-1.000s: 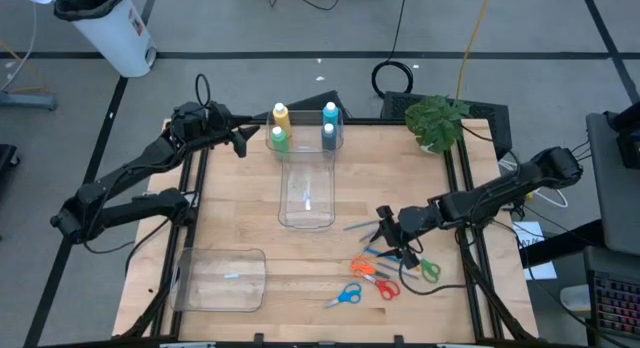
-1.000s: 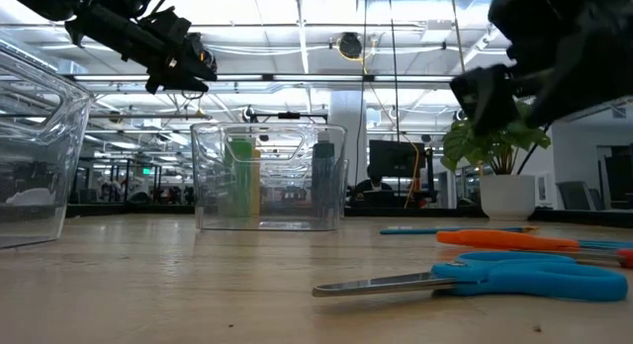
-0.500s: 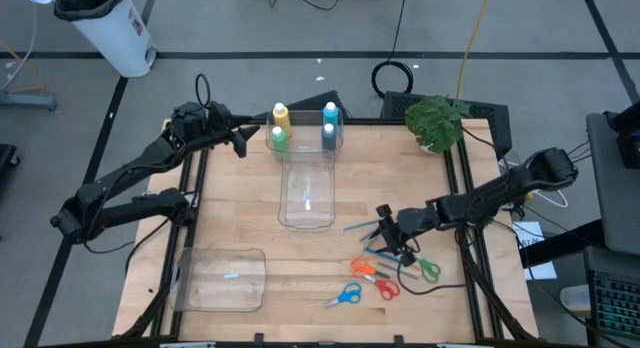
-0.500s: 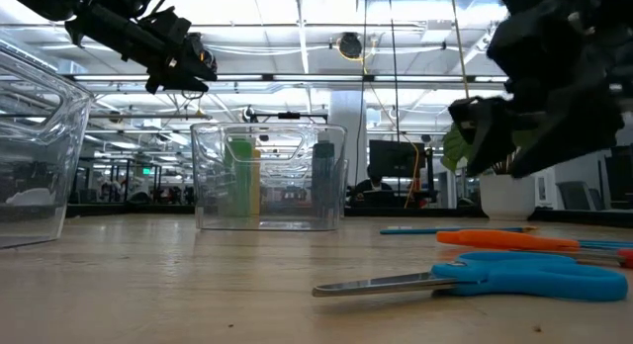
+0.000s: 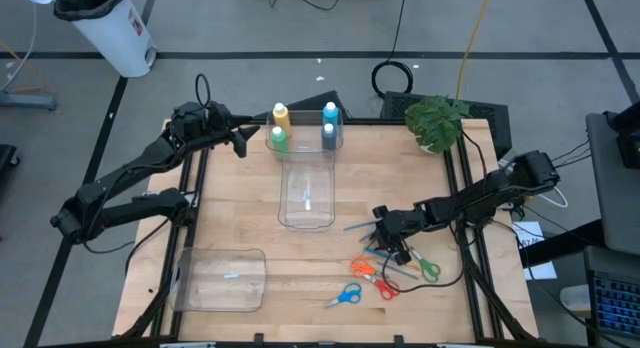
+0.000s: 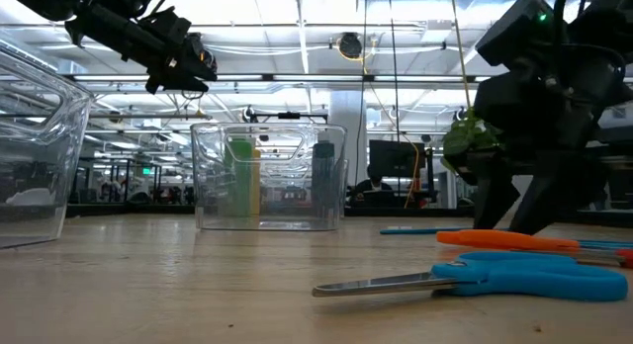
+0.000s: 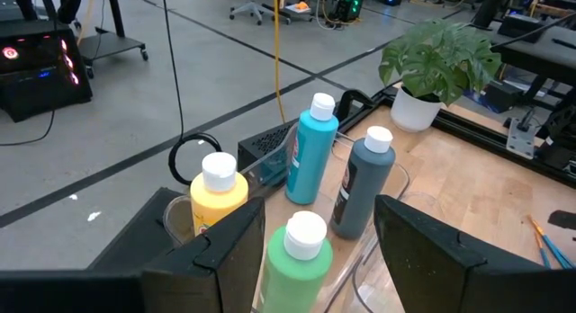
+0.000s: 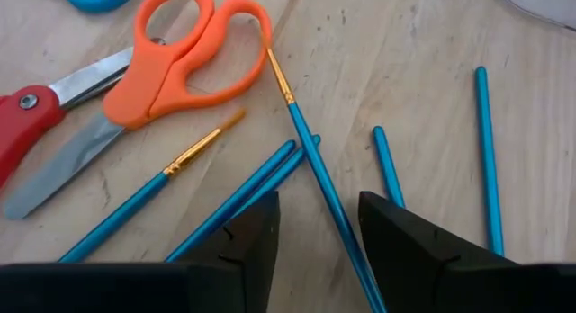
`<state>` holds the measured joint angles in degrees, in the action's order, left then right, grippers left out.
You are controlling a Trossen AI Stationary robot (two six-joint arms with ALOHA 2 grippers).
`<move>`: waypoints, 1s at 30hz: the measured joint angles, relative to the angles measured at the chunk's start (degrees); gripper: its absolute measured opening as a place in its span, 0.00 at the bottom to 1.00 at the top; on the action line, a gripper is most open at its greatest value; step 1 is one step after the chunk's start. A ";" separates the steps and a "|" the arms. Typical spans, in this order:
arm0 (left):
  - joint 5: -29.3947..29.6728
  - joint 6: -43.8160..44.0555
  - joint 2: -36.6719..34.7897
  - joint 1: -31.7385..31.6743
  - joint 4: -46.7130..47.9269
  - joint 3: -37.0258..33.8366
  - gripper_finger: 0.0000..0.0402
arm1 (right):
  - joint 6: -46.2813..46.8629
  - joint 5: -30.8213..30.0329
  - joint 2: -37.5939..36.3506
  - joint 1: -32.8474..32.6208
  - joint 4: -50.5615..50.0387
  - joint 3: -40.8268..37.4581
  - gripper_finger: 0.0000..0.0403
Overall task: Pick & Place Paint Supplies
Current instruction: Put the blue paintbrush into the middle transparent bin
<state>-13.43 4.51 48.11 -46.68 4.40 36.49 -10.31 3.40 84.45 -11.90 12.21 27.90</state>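
Table [image 5: 250,223] of light wood, clear bin [image 5: 306,178] at far middle holding four paint bottles [image 5: 328,134], left gripper [image 5: 243,140] parted beside them, right gripper [image 5: 388,238] low, fingers spread over blue brushes [image 8: 328,196], nothing grasped.
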 joint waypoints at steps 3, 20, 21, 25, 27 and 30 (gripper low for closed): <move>0.00 0.00 -0.01 -0.02 0.00 0.00 0.53 | -0.02 -0.08 -0.68 0.44 -0.44 -0.03 0.32; 0.00 0.01 0.00 -0.02 0.00 0.00 0.53 | 0.83 -0.50 -1.44 0.83 -4.00 -0.07 0.03; 0.00 0.00 0.00 -0.02 0.00 0.00 0.53 | 0.83 -0.50 -1.48 0.83 -3.96 -0.07 0.02; 0.00 0.01 0.00 -0.02 -0.01 0.00 0.53 | 1.45 -0.50 -2.58 0.83 -3.94 -0.14 0.02; 0.00 0.00 0.01 -0.01 -0.01 0.00 0.53 | 2.56 -0.67 -3.76 0.85 -4.09 -0.22 0.02; 0.00 0.01 -0.01 0.00 0.00 0.00 0.53 | 5.02 -1.33 -6.33 0.40 -3.71 -0.24 0.01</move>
<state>-13.43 4.52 48.10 -46.68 4.40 36.49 -5.28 2.07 78.11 -11.50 8.50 27.66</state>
